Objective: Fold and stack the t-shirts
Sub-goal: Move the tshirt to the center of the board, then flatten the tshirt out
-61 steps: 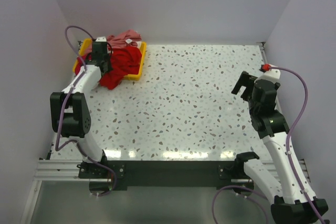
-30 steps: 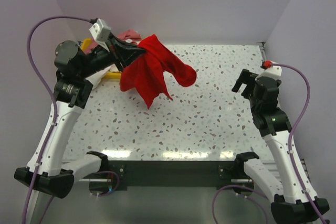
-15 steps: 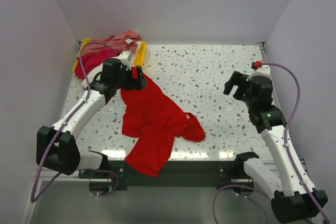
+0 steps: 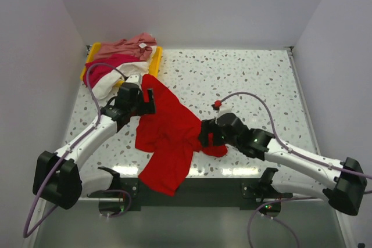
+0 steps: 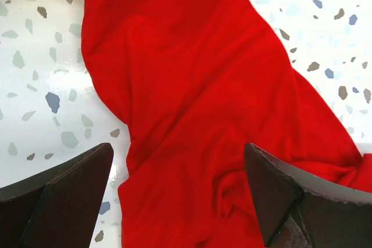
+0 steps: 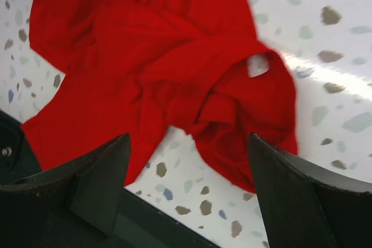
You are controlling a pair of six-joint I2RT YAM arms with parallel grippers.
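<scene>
Red t-shirt (image 4: pixel 168 135) lies rumpled on the desk (image 4: pixel 250 79), hem over the front edge. Left tool (image 4: pixel 151 101) hangs released above its far end, right tool (image 4: pixel 204 137) released above its bunched right side. Beyond it, other t-shirts (image 4: pixel 119 57) fill a yellow tray (image 4: pixel 156 62).

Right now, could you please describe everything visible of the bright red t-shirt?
The bright red t-shirt is soft, wrinkled cloth, unfolded and crumpled on the speckled table, its near end hanging over the front edge. A small white label shows at the bunched right side. The open left gripper and open right gripper hover over it; contact is unclear.
</scene>
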